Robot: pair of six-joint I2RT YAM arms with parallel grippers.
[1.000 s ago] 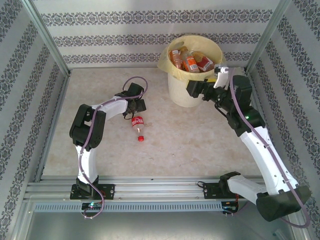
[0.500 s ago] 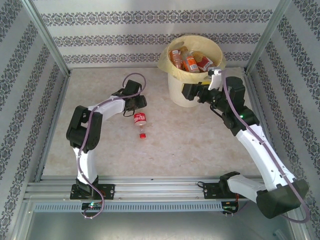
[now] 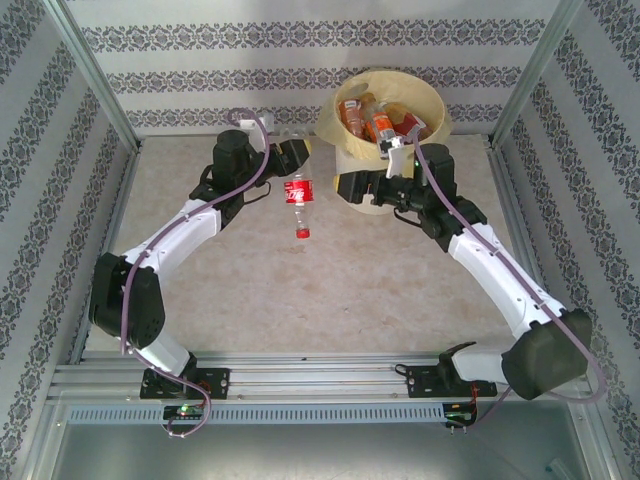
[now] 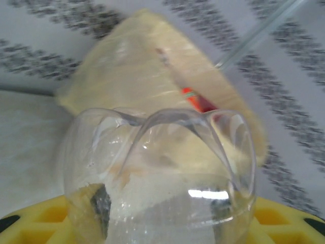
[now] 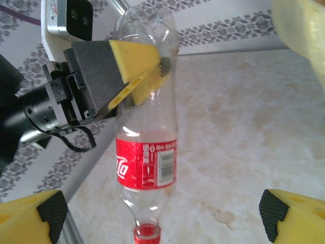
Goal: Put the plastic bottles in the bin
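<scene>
Red-labelled bottle [image 3: 298,195] hangs cap-down above the worktop [image 3: 380,290], just left of the bin [image 3: 335,122] (other bottles [image 3: 378,125] lie inside) — left gripper [image 3: 288,158] clamped on its base. Right gripper [image 3: 347,187] — jaws apart — sits against the bin's front.

Lab robot cell: aluminium frame rails [image 3: 300,378], wallpapered panels [image 3: 200,60], marble-look tabletop [image 3: 380,290].

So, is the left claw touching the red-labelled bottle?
Touching. The right wrist view shows the left claw shut on the red-labelled bottle, its yellow pad pressed against the clear plastic.
</scene>
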